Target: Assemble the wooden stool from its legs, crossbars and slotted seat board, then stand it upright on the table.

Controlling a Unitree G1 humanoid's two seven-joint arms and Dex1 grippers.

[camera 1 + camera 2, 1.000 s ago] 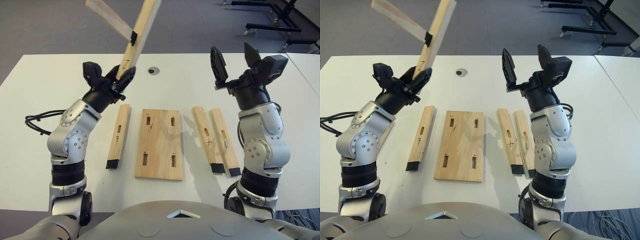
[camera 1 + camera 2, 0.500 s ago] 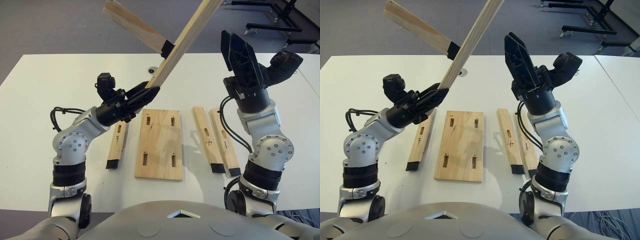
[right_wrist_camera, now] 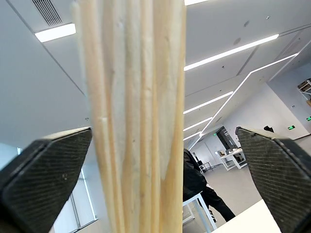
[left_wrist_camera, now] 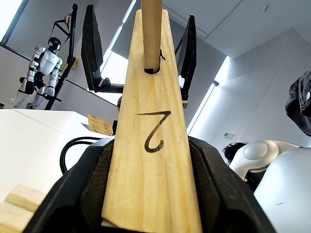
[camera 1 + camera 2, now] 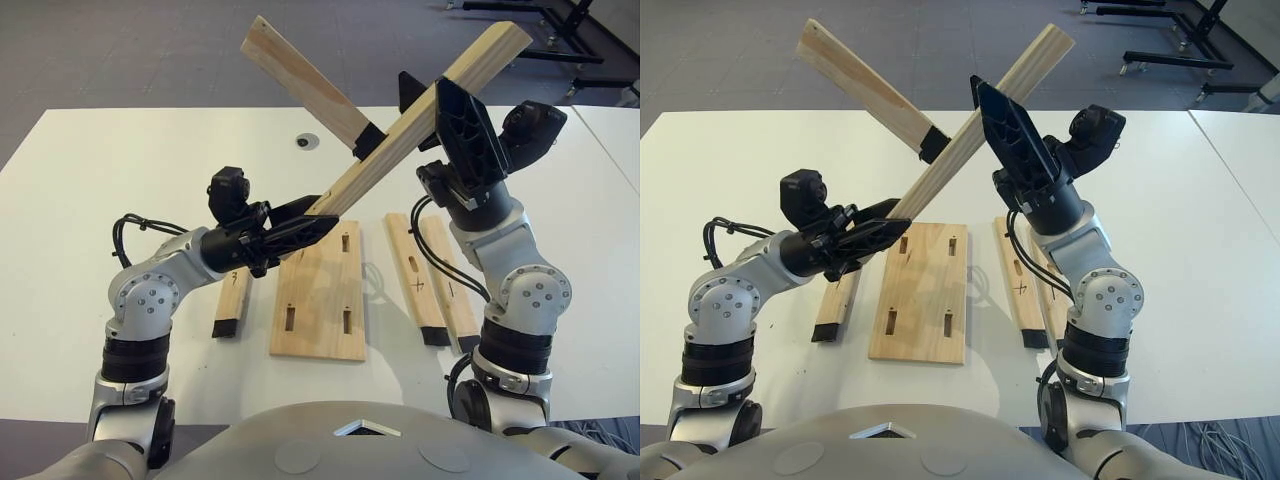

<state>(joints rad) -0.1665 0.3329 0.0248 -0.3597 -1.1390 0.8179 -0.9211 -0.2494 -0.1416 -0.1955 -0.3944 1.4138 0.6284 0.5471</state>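
Observation:
My left gripper is shut on the lower end of a wooden leg marked 2. The leg slants up to the right over the table. A crossbar with a black end sticks through the leg's slot and points up to the left. My right gripper is open, with its pads wide apart on either side of the leg's upper part. The slotted seat board lies flat mid-table. One loose leg lies to its left and two legs to its right.
A round grommet sits in the white table behind the board. A second table adjoins at the right. Black stand frames stand on the floor beyond.
My left arm has swung in and tilted the leg with its crossbar down to the right. My right gripper has turned left, so its open fingers now straddle the leg.

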